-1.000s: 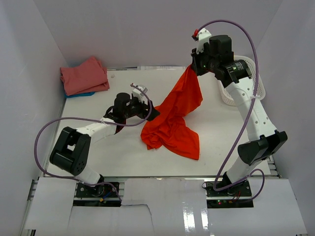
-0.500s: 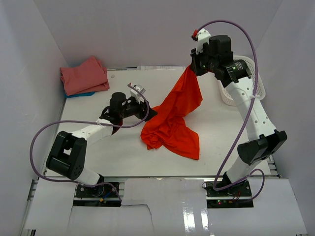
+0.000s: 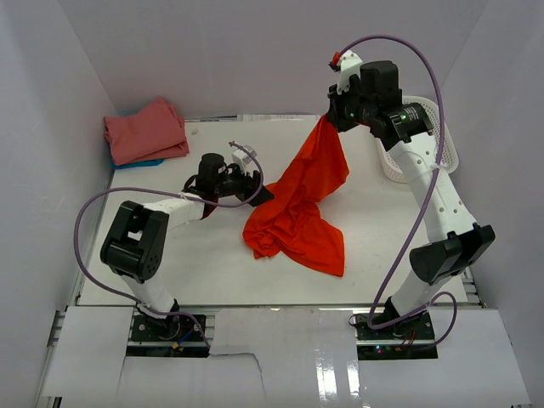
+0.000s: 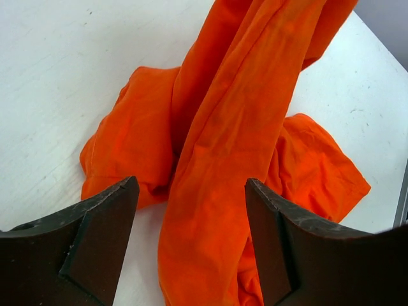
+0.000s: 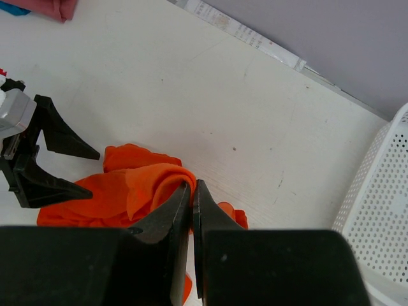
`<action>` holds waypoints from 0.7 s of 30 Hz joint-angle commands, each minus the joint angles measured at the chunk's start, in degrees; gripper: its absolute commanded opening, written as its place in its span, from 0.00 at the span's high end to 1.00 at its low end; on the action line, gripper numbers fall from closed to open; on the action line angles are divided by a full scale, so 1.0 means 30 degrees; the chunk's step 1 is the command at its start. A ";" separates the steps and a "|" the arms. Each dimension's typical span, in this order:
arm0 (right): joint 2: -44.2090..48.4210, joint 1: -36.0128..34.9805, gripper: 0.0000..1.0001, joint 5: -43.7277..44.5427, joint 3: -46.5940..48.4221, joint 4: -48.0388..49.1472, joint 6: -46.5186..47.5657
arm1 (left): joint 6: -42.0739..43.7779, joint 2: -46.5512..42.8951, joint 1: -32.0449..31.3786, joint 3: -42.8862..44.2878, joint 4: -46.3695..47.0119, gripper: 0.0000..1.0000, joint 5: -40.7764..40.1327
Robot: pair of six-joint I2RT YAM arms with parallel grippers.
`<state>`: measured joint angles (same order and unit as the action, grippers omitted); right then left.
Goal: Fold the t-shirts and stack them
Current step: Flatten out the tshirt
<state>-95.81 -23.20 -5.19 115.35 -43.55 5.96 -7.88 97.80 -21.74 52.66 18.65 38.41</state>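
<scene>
The large orange-red t-shirt (image 3: 297, 217) hangs from my right gripper (image 3: 327, 119), which is raised at the back of the table. Its lower half lies bunched on the table. In the right wrist view that gripper (image 5: 192, 183) is shut on a fold of the shirt (image 5: 127, 188). My left gripper (image 3: 259, 194) is low at the shirt's left side. Its fingers (image 4: 102, 223) stand open either side of the hanging strand (image 4: 229, 127) without pinching it. A folded salmon-pink t-shirt (image 3: 146, 130) rests on a blue t-shirt (image 3: 140, 162) at the back left corner.
A white mesh basket (image 3: 442, 127) stands at the back right, behind my right arm, and shows at the right edge of the right wrist view (image 5: 382, 191). White walls close in the table on three sides.
My left arm has swung its wrist further back, with the gripper staying at the shirt's left side and its jaws a little narrower. The right arm and the hanging shirt have stayed still.
</scene>
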 commanded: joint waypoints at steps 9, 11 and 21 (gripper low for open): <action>-0.0143 0.0146 0.92 -0.0262 0.0866 0.0249 -0.0022 | 0.0078 0.1911 0.0097 0.2103 -0.0007 0.32 0.2840; -0.0202 0.0146 0.92 -0.0204 0.0866 0.0249 0.0007 | 0.0106 0.1999 0.0126 0.2016 -0.0036 0.47 0.3450; -0.0377 0.0204 0.92 0.0469 0.0983 0.0220 -0.0198 | -0.0157 0.2149 0.0185 0.2455 -0.0476 0.96 0.5007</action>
<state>-97.08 -23.18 -4.97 115.74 -43.59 5.93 -8.73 104.84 -21.50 58.00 17.50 49.56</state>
